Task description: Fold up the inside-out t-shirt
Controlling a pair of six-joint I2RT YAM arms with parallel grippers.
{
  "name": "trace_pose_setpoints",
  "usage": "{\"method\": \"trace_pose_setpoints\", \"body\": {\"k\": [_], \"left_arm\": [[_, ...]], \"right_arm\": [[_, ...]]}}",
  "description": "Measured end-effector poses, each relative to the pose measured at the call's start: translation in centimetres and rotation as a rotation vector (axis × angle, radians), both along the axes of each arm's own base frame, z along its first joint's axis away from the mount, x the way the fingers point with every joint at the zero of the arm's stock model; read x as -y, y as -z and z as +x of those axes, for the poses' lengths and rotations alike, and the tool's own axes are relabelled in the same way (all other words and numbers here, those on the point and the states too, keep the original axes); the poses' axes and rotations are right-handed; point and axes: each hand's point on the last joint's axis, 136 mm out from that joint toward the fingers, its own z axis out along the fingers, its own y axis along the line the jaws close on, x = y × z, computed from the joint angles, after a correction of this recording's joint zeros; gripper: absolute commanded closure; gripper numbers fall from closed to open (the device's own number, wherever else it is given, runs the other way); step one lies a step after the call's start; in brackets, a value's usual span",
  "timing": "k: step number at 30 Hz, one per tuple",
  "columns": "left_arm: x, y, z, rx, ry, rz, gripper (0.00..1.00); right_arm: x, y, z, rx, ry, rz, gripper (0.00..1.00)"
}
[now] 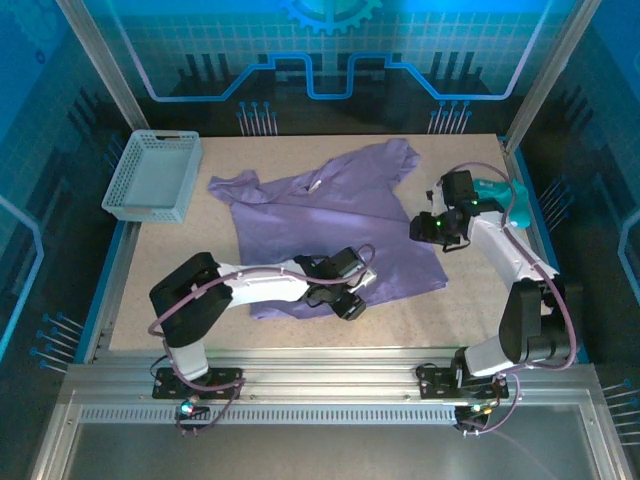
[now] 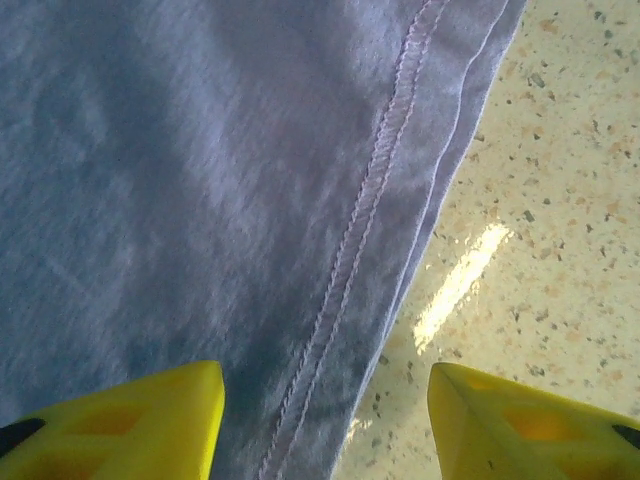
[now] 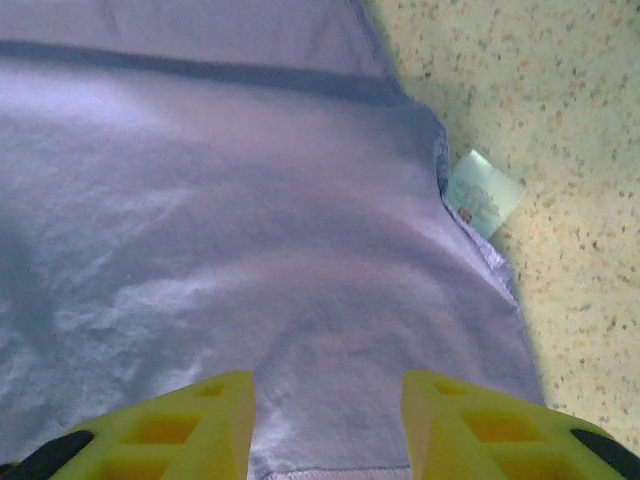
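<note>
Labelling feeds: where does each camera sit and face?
Top: above, behind the bases, looking down at table; both arms show.
Left wrist: on left arm, facing down at t-shirt hem; yellow fingers show.
Right wrist: on right arm, facing down at t-shirt, label; yellow fingers show.
All share the t-shirt.

This looks like a robotics lab test cell. The speckled table [image 1: 470, 300] is caged by aluminium posts [image 1: 97, 60]. A metal rail [image 1: 320, 385] along the table's near edge carries two cabled robot arms [image 1: 250, 285] (bolted side by side). Behind the table stand blue-lit panels [image 1: 330, 40] printed with a gear and circuit traces.
</note>
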Motion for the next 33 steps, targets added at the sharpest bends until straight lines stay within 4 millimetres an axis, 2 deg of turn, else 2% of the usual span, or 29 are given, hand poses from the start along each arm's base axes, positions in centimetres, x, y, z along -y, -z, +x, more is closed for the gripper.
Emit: {"method": "trace_pose_setpoints", "body": {"k": [7,15,23,29,33], "left_arm": [[0.2,1.5,0.1,-0.004,0.056,0.050,0.69],[0.5,1.5,0.4,0.001,0.068,0.046,1.00],[0.7,0.8,0.5,-0.035,0.030,-0.029,1.00],[-0.1,-3.3,2.1,-0.052,-0.057,-0.198,1.00],[0.1,-5.5,2.5,-0.057,-0.075,-0.287,1.00]], "right_arm": [[-0.1,0.3,-0.7,-0.011,-0.005,0.011,0.56],[-0.2,0.3,-0.7,-0.011,-0.006,0.013,0.56],[-0.4,-0.2,-1.2,0.003,-0.012,0.028,0.56],[-1.3,-0.3,-2.9,0.013,-0.033,0.068,0.53],[-3.2,0.7,-4.2,-0.015,-0.094,0.090,0.50]]}}
